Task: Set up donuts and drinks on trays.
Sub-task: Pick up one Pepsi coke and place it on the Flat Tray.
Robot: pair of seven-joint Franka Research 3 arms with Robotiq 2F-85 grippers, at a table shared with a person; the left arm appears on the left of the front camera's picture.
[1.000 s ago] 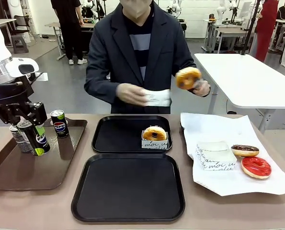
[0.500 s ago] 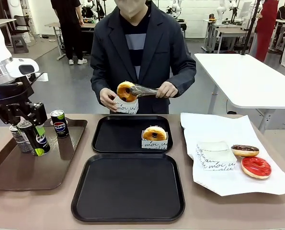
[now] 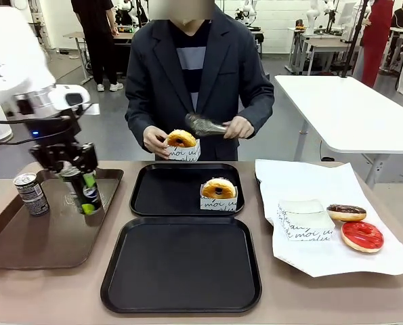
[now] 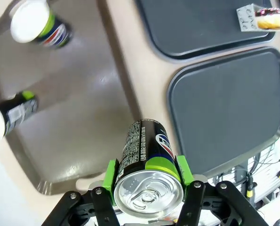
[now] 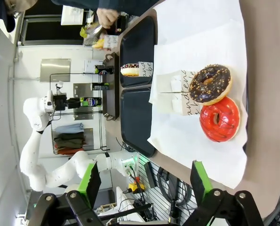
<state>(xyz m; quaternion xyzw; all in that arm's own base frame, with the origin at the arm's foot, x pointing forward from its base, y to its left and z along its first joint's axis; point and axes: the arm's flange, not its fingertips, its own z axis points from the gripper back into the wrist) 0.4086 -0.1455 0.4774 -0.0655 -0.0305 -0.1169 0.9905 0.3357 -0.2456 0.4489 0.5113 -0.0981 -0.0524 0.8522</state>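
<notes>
1 pepsi can (image 4: 145, 146) clamped in left end effector (image 4: 148, 173), abv brown tray (image 4: 78, 136) | right end effector (image 5: 145, 182) wide open, empty

- Brown tray (image 3: 25, 250): rectangular and glossy, directly under the left gripper (image 3: 86, 200), reaching from there toward the robot's left.
- Tan table (image 3: 323, 298): below the gripper, carrying everything.
- White paper sheet (image 3: 303, 179): spread flat, well off to the gripper's right.
- Metal tongs (image 3: 202, 126): up in the air beyond the gripper and to its right, past the table's far edge.
- Person in a dark jacket (image 3: 154, 74): stands behind the tongs.
- White table (image 3: 350, 108): far off to the right, farther back.
</notes>
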